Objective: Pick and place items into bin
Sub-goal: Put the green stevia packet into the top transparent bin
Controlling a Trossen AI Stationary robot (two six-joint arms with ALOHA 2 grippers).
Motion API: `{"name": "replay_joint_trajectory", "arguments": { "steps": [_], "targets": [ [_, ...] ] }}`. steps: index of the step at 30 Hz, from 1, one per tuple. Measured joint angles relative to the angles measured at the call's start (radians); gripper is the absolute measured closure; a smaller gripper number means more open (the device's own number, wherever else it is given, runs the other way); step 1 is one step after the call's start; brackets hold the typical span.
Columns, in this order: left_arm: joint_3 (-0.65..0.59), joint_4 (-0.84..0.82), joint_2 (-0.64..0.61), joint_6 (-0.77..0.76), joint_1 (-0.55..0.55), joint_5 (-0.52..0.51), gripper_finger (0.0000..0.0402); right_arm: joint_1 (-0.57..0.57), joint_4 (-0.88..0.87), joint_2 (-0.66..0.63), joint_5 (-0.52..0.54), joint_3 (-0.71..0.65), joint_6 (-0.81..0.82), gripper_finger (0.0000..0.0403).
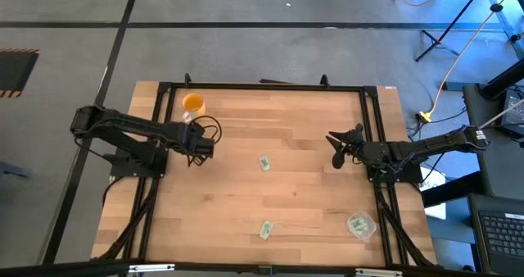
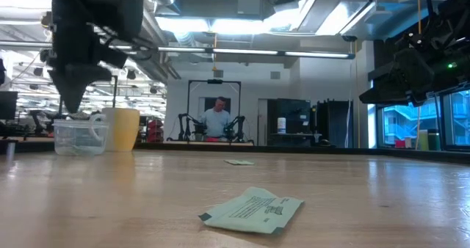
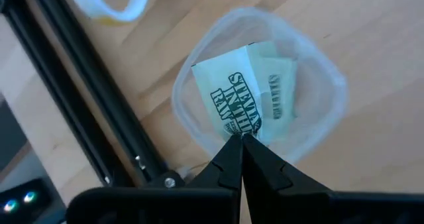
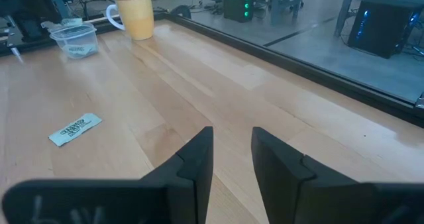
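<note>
The left pincer (image 3: 242, 139) is pinching shut on a light green paper packet (image 3: 228, 95) over the clear plastic bin (image 3: 324, 78). Right pincer (image 4: 232, 144) is hanging open. Two packets (image 1: 264, 163) (image 1: 266, 229) are lying on the wooden bench (image 1: 311, 187).

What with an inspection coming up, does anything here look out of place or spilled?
Nothing looks spilled or damaged. A mid-table packet and a second packet lie loose on the table, well apart. A third packet hangs over the clear bin, seemingly pinched by the shut left claw.
</note>
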Motion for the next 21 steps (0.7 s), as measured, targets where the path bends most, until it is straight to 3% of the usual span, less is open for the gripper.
{"name": "replay_joint_trajectory", "arguments": {
  "steps": [9,21],
  "targets": [
    [-0.085,0.165,0.0,0.056,0.059,0.043,0.0399,0.0,0.0,0.0,0.0,0.0,0.0,0.0297],
    [-0.096,0.166,0.0,0.079,0.073,0.013,0.0368,0.0,0.0,0.0,0.0,0.0,0.001,0.0297]
  ]
}}
